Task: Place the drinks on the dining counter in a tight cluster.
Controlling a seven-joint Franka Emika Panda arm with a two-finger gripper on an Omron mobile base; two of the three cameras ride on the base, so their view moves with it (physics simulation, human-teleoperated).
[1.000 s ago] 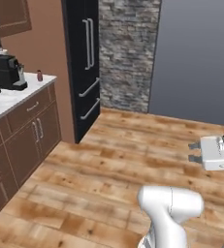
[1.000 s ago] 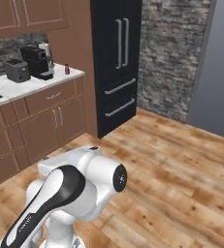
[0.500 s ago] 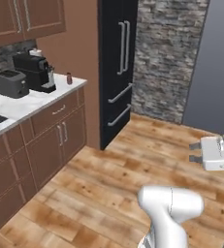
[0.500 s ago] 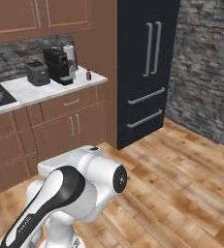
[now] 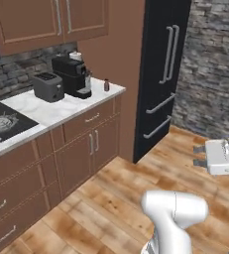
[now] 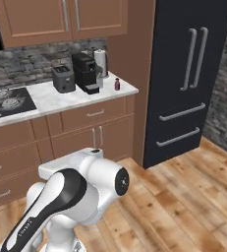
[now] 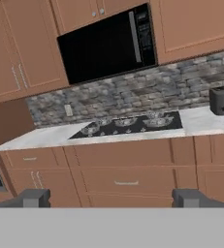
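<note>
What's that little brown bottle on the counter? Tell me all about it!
The bottle is tiny and reddish-brown, with a dark cap. It stands upright on the white marble counter, near the end closest to the black fridge. It is just right of the black coffee machine and does not touch it. Nothing holds it. It is too small to make out any label.
</note>
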